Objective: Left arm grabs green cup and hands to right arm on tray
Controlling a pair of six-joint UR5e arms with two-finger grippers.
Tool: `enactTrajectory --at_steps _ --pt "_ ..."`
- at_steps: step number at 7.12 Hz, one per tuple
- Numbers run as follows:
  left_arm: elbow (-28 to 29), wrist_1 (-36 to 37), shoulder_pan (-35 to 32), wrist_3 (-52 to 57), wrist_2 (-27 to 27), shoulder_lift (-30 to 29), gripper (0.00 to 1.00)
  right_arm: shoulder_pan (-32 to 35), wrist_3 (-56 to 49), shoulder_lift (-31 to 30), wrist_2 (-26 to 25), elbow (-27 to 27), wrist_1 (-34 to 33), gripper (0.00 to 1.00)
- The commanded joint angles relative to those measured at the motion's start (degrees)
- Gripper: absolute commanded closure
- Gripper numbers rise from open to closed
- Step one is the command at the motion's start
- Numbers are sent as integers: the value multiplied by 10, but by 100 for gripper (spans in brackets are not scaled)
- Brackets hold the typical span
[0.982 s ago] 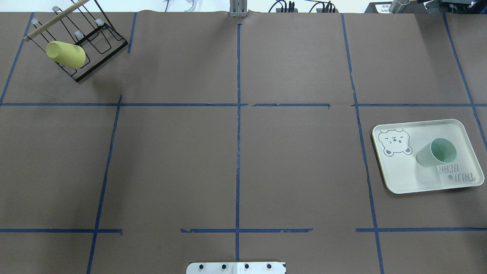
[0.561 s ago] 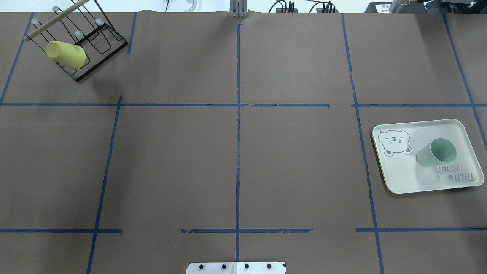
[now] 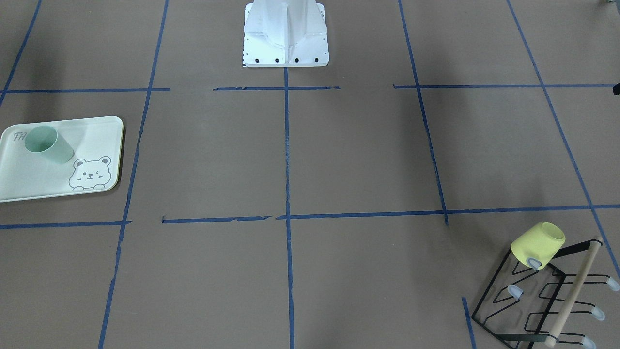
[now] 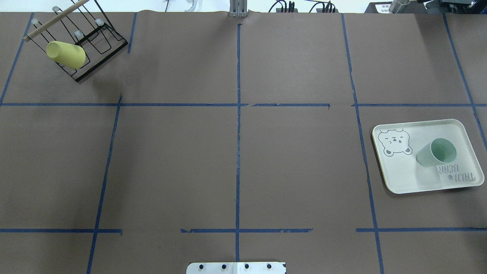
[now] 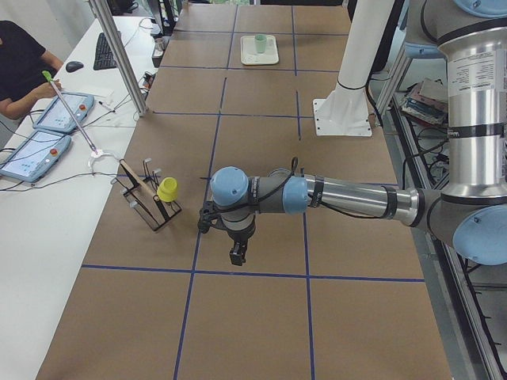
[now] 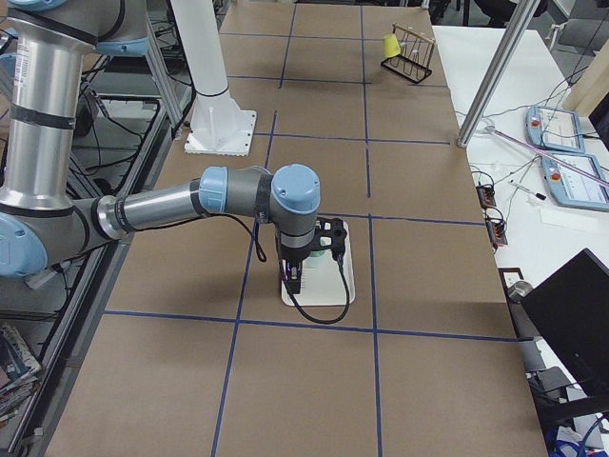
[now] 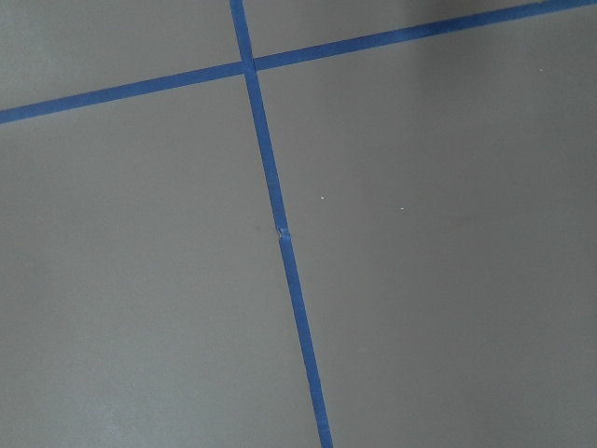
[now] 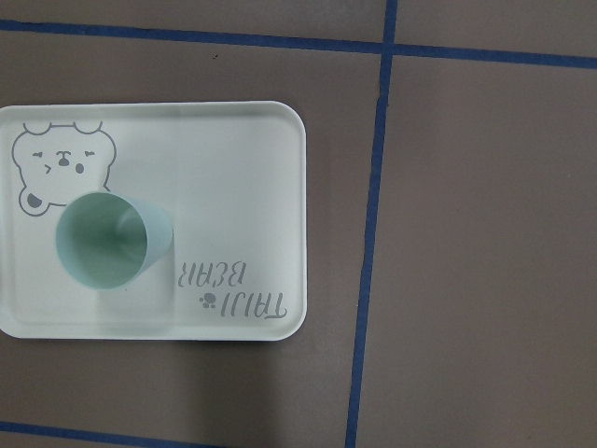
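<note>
Green cup (image 8: 112,241), a small pale mint-green tapered plastic tumbler, stands upright and mouth-up on the pale cream-green rectangular tray (image 8: 242,187) with the grey bear drawing. It is off to one side of the right gripper (image 6: 293,279), which hangs high and clear of it and touches nothing. No fingers show in the right wrist view and the side view is too coarse, so I cannot tell whether those jaws are spread or pressed together. They carry nothing, since the green cup stands free. By my reading the hand-over and set-down are done and the task is at its end. The right gripper is already high and clear of the cup, so no lift away is needed. Well apart from there, the left gripper (image 5: 236,255) hovers over the bare brown paper-covered table (image 7: 448,280), crossed by blue tape lines (image 7: 280,233). Its jaws hold nothing, but I cannot tell how far open they are. Beyond them, off to one side, a black wire rack (image 5: 146,207) carries a yellow plastic cup (image 5: 167,189).
</note>
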Motion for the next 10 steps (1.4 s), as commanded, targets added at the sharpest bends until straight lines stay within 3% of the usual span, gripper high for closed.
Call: enactTrajectory --at_steps 1,10 --pt "9 -19 0 0 0 1 0 0 2 0 11 2 -1 0" --pt "15 -24 0 -3 -1 -1 0 -1 -1 1 10 -3 0 0"
